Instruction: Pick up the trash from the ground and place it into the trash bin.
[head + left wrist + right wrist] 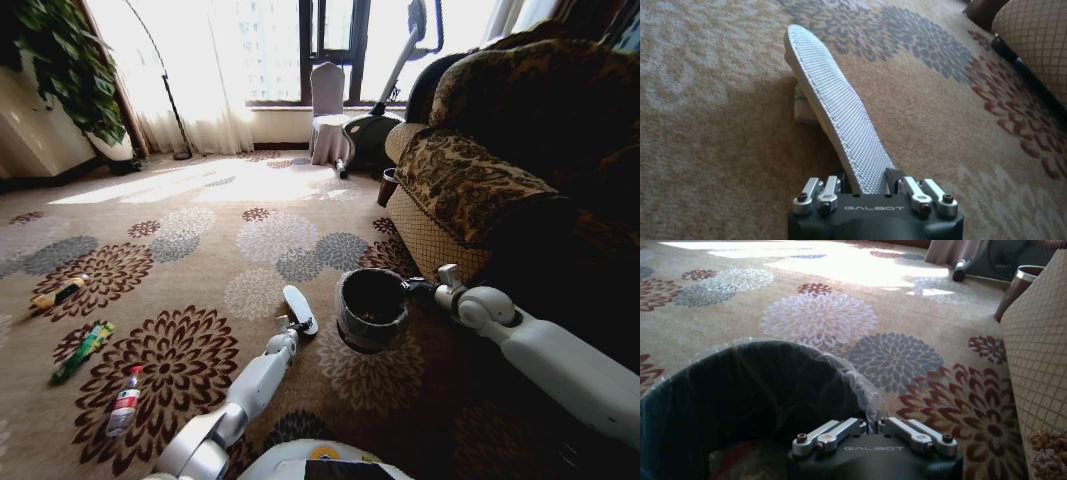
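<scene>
Left gripper [297,312] is hanging low over the carpet [250,190], directly beside the trash bin [371,308]. In the left wrist view a patterned white insole is standing between its closing fingers, with a small pale piece [803,107] showing at the insole's underside. Whether that piece is pinched or merely lying on the carpet below cannot be told, and its identity is not legible.

Right gripper [870,432] is clamping the rim of the trash bin, the thin plastic liner [840,365] bunching just ahead of its fingers. The bin is being held tilted, mouth toward the left gripper. Judgement: the bin is light and stiff, but the liner is slippery film, so a rim grip could slide. A red shape [733,460] is sitting inside below the fingers; the contents are otherwise too dark to read.

Well away from the left fingers, on the robot's left, three pieces of trash are lying on the carpet: a clear bottle with red label [124,402], a green packet [84,350], and farther off a yellowish piece [58,293]. Judgement: the bottle is light, smooth and apt to roll, best taken across its body; the packet is flat and limp, needing a pinch at an edge. Past the right fingers, the sofa [470,190] is standing close, and a dark-red bin [388,185] is partly cut off behind it.
</scene>
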### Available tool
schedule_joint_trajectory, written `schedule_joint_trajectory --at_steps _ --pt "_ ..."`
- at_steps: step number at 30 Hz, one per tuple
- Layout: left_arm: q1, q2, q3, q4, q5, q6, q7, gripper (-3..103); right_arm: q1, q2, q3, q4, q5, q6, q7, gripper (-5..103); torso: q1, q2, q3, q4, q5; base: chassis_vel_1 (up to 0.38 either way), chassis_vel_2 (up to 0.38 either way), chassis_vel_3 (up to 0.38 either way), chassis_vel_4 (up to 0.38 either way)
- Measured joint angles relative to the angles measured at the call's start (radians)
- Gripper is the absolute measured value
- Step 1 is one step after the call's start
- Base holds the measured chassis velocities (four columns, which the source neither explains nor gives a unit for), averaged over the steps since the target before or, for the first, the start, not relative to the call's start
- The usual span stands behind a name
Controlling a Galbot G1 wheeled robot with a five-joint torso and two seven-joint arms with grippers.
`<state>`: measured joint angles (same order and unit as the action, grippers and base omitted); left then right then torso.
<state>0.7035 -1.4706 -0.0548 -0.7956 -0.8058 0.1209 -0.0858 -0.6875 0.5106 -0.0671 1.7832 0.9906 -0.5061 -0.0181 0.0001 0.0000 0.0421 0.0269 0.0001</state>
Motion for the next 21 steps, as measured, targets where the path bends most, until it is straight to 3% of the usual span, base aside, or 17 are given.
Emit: schedule_joint_trajectory --at_steps 1,3,5,7,11,17,20,21 --pt "-0.001 -0.001 0.0 0.002 0.0 0.0 0.0 45 -0.002 -0.001 0.003 0.001 0.0 0.0 0.0 3 0.0 0.0 0.0 0.0 0.0 0.0 0.0 0.0 0.0" --pt "-0.01 -0.005 -0.001 0.015 -0.002 0.0 0.002 29 -0.013 -0.008 0.019 0.007 0.0 0.003 0.0 3 0.0 0.0 0.0 0.0 -0.0003 0.0 0.0 0.0 0.0" --pt "-0.011 -0.006 -0.001 0.016 -0.002 0.0 0.003 29 -0.02 -0.01 0.025 0.009 0.0 0.006 0.0 3 0.0 0.0 0.0 -0.0001 -0.0003 0.0 0.0 0.0 0.0" --pt "-0.011 -0.006 -0.001 0.015 0.0 0.0 0.003 19 -0.039 -0.011 0.041 0.011 -0.002 0.009 0.0 3 0.0 0.0 0.0 -0.0003 -0.0005 0.0 0.0 0.0 0.0" --pt "-0.008 -0.005 -0.001 0.011 0.002 0.0 0.003 10 -0.063 -0.009 0.061 0.016 -0.004 0.011 0.0 3 0.0 0.0 0.0 -0.0003 -0.0003 0.0 0.0 0.0 0.0" --pt "0.005 0.007 -0.004 -0.02 0.018 -0.003 -0.003 7 -0.068 0.0 0.071 0.017 -0.006 0.011 0.0 3 0.0 0.0 0.0 0.0001 -0.0002 0.0 0.0 0.0 0.0" --pt "0.068 0.058 -0.02 -0.169 0.121 -0.014 0.0 7 -0.028 0.022 0.046 0.015 0.005 0.007 0.001 3 0.0 0.0 0.0 0.0004 -0.0006 0.0 0.0 0.0 0.0" --pt "0.068 0.058 -0.02 -0.169 0.121 -0.014 0.0 7 -0.028 0.022 0.046 0.015 0.005 0.007 0.001 3 0.0 0.0 0.0 0.0004 -0.0006 0.0 0.0 0.0 0.0"
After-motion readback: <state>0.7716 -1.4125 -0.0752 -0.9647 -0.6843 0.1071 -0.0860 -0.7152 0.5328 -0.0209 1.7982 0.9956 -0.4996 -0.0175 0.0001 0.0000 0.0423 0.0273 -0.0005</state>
